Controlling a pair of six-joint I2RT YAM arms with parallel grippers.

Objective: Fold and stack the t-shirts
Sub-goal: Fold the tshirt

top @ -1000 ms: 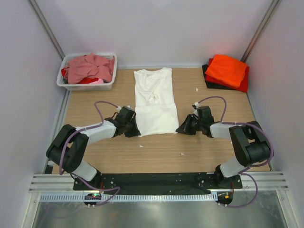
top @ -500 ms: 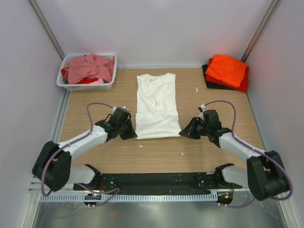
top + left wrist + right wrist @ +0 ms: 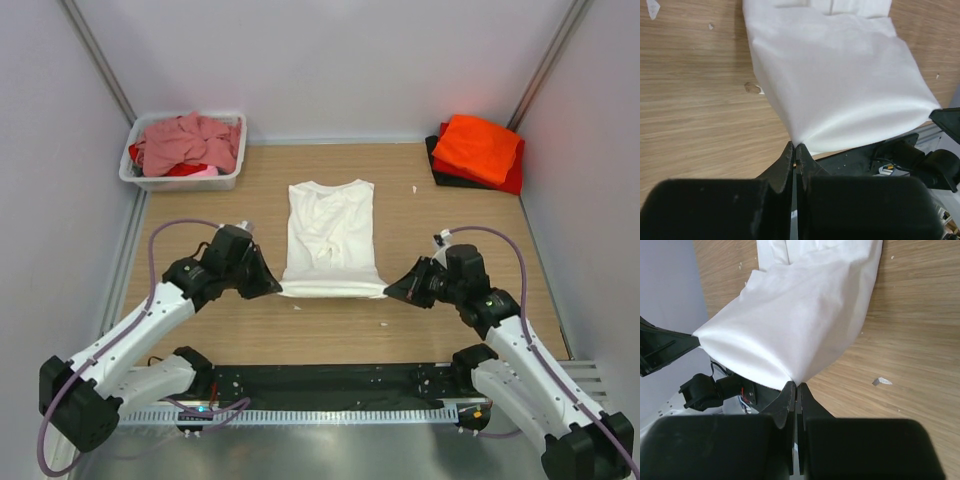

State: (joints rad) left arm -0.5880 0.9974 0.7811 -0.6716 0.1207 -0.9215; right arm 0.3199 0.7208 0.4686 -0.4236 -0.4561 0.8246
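Matt cloth t-shirt (image 3: 331, 235), seemingly wood table (image 3: 455, 215)

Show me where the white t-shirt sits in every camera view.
Top external: white t-shirt mid-table, between the two arms.
Left wrist: upper right, its corner pinched in the left gripper.
Right wrist: upper centre, its corner pinched in the right gripper.
Shared landmark: wooden table.

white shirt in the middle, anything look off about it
The white t-shirt is creased and bunched across its middle, with its near hem pinched by the left gripper and right gripper. Small white scraps dot the table.
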